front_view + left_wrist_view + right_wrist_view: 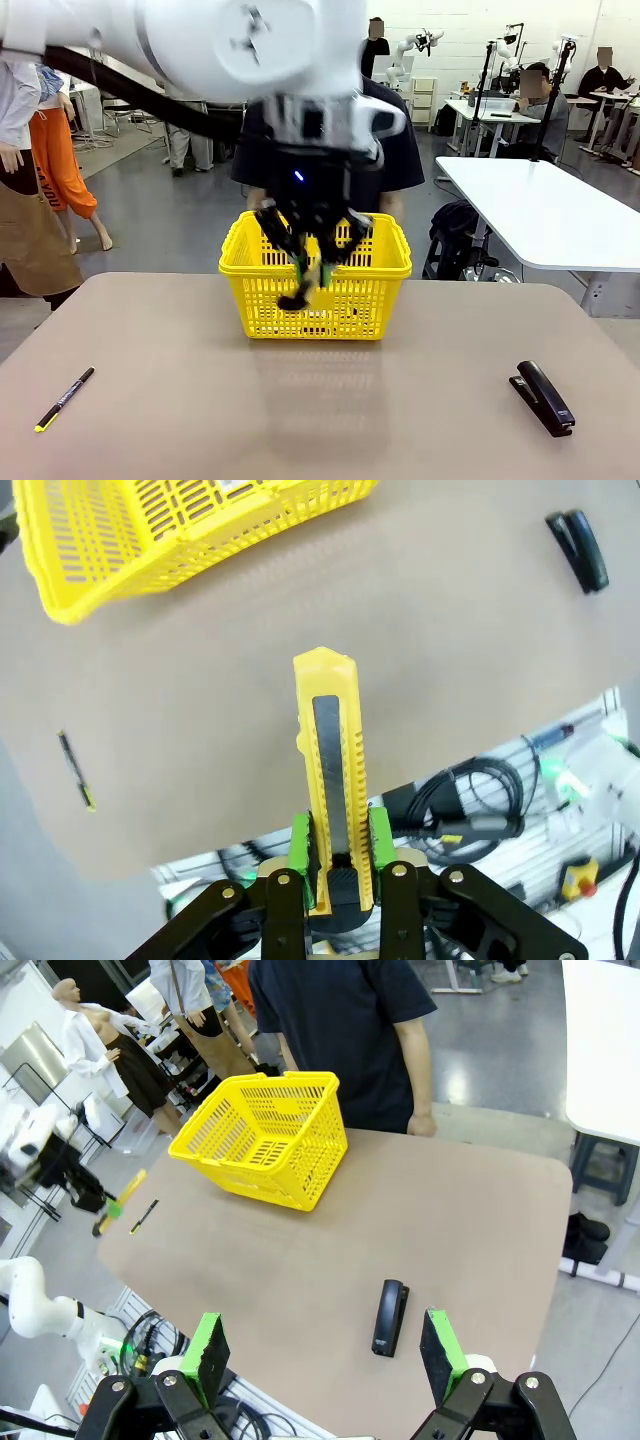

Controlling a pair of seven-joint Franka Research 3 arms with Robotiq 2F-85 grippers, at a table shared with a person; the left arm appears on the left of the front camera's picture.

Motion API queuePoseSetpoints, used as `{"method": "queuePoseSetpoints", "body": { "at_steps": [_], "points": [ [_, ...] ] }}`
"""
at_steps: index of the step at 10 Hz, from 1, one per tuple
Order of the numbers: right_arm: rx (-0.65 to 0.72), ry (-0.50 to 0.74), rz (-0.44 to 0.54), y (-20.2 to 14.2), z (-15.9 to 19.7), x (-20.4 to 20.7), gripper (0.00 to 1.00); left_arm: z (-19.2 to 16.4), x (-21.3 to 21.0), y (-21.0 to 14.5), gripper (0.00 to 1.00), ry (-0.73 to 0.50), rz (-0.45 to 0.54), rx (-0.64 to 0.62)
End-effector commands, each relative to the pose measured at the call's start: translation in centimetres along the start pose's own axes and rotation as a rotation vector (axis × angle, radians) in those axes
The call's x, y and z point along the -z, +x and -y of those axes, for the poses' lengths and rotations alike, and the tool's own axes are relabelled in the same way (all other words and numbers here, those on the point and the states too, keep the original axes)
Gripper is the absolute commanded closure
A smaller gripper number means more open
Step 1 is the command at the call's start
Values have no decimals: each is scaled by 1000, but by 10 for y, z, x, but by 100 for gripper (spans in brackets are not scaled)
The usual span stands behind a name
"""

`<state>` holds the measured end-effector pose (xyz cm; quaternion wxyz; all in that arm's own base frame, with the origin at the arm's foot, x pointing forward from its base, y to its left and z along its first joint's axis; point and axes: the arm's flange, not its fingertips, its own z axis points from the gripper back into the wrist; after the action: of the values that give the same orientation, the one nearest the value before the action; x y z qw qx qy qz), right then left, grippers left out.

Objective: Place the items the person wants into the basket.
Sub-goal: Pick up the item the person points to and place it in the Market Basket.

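The left tool (312, 262) is clamped on the knife (332, 780), carrying it high above the worktop (300, 400) — next, over the basket (380, 300) and release. The right tool (325, 1360) gapes empty.

1 basket (315, 300), knife (332, 770), pen (64, 398), stapler (543, 397)

The basket (315, 290) sits on the table (320, 400) toward the far edge, middle-ish, with the person (345, 1030) standing right behind it. The left gripper (312, 262) hangs in front of the basket, above the tabletop, with the utility knife (330, 780) between its fingers. The pen (63, 399) lies front left, the stapler (542, 397) front right, well apart.
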<state>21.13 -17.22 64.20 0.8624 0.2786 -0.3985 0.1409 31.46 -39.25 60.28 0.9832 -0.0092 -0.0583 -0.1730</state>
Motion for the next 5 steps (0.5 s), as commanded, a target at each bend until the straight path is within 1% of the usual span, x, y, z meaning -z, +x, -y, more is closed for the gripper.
{"method": "queuePoseSetpoints", "body": {
  "at_steps": [1,2,3,4,5],
  "points": [
    [15,-16,-14,2,-1,0,0,-45,-24,34,74,25,-126,206],
    [15,-16,-14,2,-1,0,0,-65,-30,53,74,49,-139,249],
    [15,-16,-14,2,-1,0,0,-86,-35,73,74,28,-188,288],
    [15,-16,-14,2,-1,0,0,-101,-36,86,74,36,-189,317],
    [15,-16,-14,2,-1,0,0,-110,-34,92,74,23,-162,393]
  ]
}}
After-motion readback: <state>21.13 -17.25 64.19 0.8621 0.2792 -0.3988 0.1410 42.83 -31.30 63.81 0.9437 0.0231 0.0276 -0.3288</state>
